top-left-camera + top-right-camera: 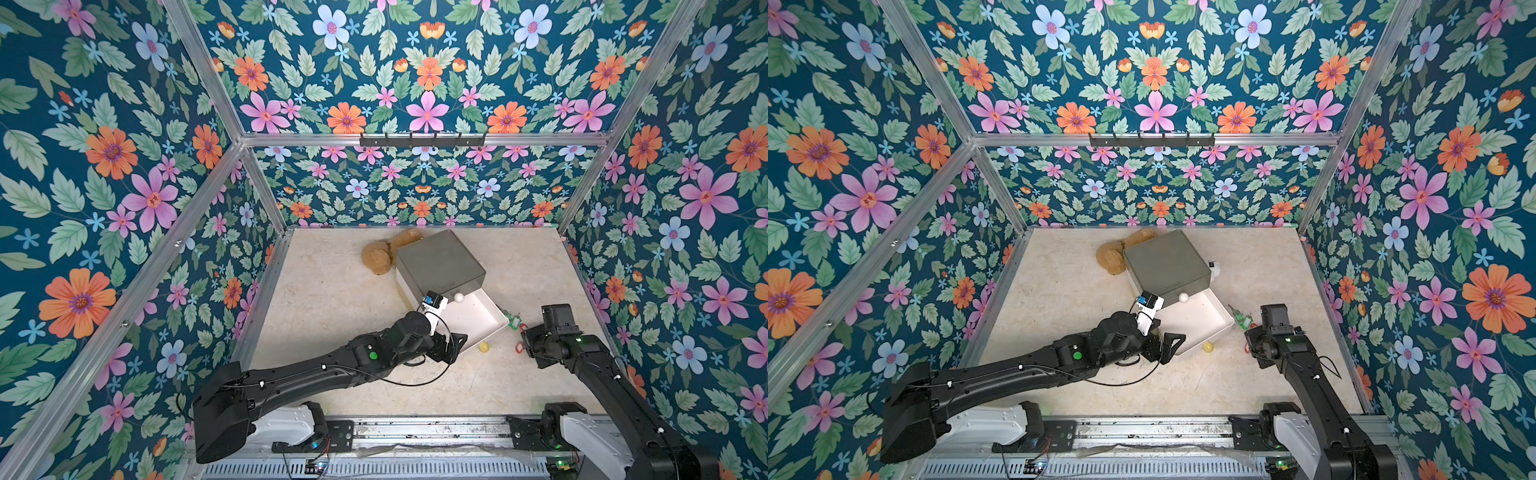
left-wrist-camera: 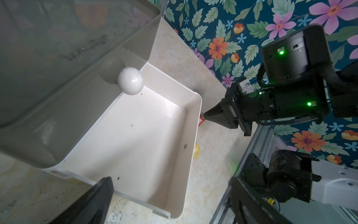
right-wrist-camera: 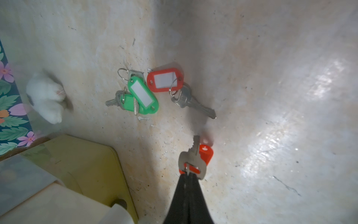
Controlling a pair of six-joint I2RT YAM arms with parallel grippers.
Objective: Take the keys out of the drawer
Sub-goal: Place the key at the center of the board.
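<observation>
One red-tagged key (image 3: 193, 162) pinched in right fingers (image 3: 179, 195), three keys (image 3: 142, 95) nearby

Tagged keys (image 3: 142, 95) lying outside open white drawer (image 2: 139, 139), red-tagged key (image 3: 191, 161) pinched in right tool (image 3: 188, 174)

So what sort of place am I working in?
Probably a robot test cell dressed as a room: floral wallpaper on an aluminium frame, a marble-look tabletop, a mounting rail along the front.
</observation>
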